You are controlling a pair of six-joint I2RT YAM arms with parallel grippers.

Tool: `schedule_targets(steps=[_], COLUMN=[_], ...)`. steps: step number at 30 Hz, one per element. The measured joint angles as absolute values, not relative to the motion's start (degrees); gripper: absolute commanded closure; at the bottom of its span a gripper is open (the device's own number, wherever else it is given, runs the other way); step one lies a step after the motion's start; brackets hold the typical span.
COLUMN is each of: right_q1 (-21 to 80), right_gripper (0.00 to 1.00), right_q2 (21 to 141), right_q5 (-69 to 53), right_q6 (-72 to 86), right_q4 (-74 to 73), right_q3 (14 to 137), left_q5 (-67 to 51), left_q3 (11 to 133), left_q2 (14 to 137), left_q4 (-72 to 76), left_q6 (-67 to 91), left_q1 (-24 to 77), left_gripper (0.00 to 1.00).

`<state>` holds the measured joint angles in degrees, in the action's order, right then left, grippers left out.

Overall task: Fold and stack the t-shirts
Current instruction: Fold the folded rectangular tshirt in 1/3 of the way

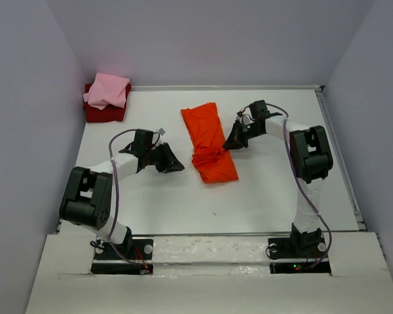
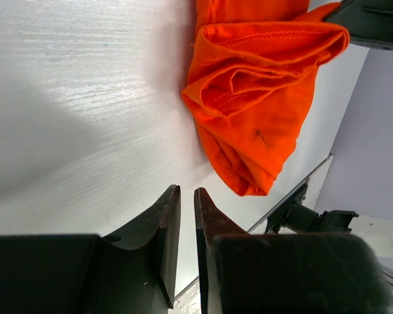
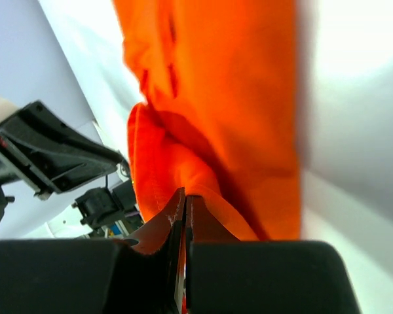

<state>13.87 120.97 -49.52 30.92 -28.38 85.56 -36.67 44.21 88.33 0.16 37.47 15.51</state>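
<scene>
Both jaws closed, orange t-shirt (image 1: pixel 209 144) btwn them.

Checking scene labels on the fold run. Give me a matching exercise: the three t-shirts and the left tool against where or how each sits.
1 orange t-shirt
2 pink t-shirt
3 dark red t-shirt
4 left tool

A under another shirt, far-left corner
B shut, holding nothing
C mid-table, bunched at its middle
D top of the pile

Pairs: 1-C, 2-D, 3-A, 4-B
</scene>
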Motion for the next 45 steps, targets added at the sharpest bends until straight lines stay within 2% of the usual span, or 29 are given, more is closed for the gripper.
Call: schedule_targets(steps=[3,4,5,9,15,23,25,26,28,29,31,32,38,45], right_q1=[12.49,11.97,11.57,9.98,9.56,9.56,9.56,9.56,9.56,9.54,9.56,9.56,9.56,9.56], right_gripper=[1.00,0.79,0.65,0.21,0.17,0.18,0.22,0.33,0.43,0.67,0.94,1.00,1.00,1.00], right_q2=[123.85,124.70,125.23,127.79,127.44,121.10,117.64,115.35,111.61,109.14,105.27,103.46,102.21,104.07], right_q5=[-49.04,-48.60,-48.21,-48.29,-47.42,-45.06,-44.60,-44.51,-44.58,-44.99,-45.43,-45.50,-45.91,-46.11], right_q6=[30.52,30.41,30.41,31.09,32.34,31.81,31.44,31.22,31.29,31.24,31.40,31.38,32.10,32.84], right_q4=[-28.29,-28.12,-28.10,-27.83,-26.89,-29.19,-29.58,-30.13,-30.39,-30.28,-29.95,-29.93,-28.56,-25.82], right_q3=[86.67,86.78,86.83,88.07,92.16,91.55,90.13,89.34,87.66,85.91,81.71,79.07,66.70,64.64], left_q5=[-36.86,-36.95,-37.01,-37.10,-37.30,-37.63,-37.76,-37.93,-38.37,-38.68,-39.16,-39.44,-40.40,-40.49], left_q3=[44.01,44.01,44.01,44.01,44.12,45.25,45.43,45.58,46.04,46.48,47.48,48.16,51.59,56.47], left_q2=[88.05,87.99,87.96,87.88,87.88,87.88,87.90,87.90,87.99,88.18,88.90,89.54,94.54,98.08], left_q4=[-0.21,-0.51,-0.69,-1.76,-3.22,-3.68,-3.68,-3.66,-3.64,-3.66,-3.60,-3.44,-0.73,2.33], left_q6=[36.97,36.73,36.56,35.81,34.96,34.70,34.70,34.70,34.70,34.72,34.74,34.74,36.47,39.66], left_q1=[15.07,14.87,14.87,14.61,14.52,14.52,14.52,14.50,14.52,14.52,14.52,14.52,16.21,20.95], left_gripper=[0.76,0.76,0.76,0.75,0.75,0.75,0.75,0.75,0.75,0.75,0.74,0.74,0.69,0.69])
